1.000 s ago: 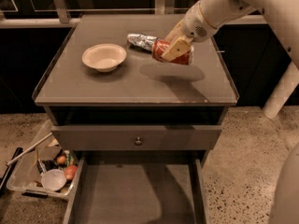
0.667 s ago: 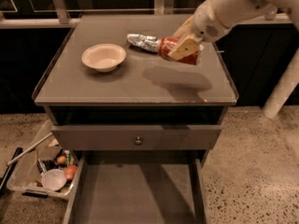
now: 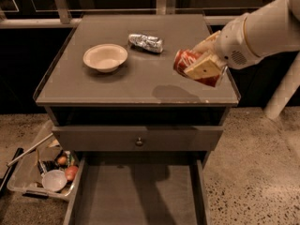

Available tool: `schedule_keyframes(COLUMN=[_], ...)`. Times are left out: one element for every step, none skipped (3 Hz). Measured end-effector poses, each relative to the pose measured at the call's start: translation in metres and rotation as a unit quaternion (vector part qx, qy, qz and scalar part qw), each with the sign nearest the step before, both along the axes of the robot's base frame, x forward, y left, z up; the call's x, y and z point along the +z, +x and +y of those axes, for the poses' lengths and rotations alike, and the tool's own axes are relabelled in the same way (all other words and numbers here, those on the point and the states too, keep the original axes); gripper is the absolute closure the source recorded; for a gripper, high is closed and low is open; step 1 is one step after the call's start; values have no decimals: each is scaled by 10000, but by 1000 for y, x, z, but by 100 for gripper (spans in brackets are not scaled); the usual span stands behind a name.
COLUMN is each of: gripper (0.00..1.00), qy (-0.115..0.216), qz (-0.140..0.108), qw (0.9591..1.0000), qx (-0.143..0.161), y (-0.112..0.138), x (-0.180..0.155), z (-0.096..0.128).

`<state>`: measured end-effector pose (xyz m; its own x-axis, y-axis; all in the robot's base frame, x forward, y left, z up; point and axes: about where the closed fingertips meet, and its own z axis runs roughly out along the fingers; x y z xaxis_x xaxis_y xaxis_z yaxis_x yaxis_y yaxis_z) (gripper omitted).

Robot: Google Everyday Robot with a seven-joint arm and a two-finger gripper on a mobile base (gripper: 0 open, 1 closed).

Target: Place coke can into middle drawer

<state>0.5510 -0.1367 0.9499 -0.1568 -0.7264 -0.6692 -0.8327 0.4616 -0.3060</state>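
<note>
The coke can (image 3: 183,60) is red with white lettering. It is tilted on its side in my gripper (image 3: 202,67), which is shut on it and holds it in the air above the front right part of the cabinet top (image 3: 117,86). A tan finger pad (image 3: 204,66) lies across the can. The middle drawer (image 3: 136,193) is pulled open below, at the bottom of the view. Its flat grey floor is bare, and it lies lower and to the left of the can.
A crumpled silver can (image 3: 146,42) and a white bowl (image 3: 105,56) sit on the cabinet top. A closed drawer front with a small knob (image 3: 139,141) is above the open drawer. A clear bin of odds and ends (image 3: 44,170) stands on the floor at the left.
My gripper has carried the coke can away from the crumpled silver can, toward the front right edge of the cabinet top. The bowl and the silver can have not moved.
</note>
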Motion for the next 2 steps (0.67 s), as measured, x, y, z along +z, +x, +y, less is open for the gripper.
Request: schedule_keyframes(gripper=[100,100], qy=[-54,118], qz=[-4,210], qw=[9999,9995], qx=[-107,-199], y=[-25,-53], x=[-8,-34], z=[0,5])
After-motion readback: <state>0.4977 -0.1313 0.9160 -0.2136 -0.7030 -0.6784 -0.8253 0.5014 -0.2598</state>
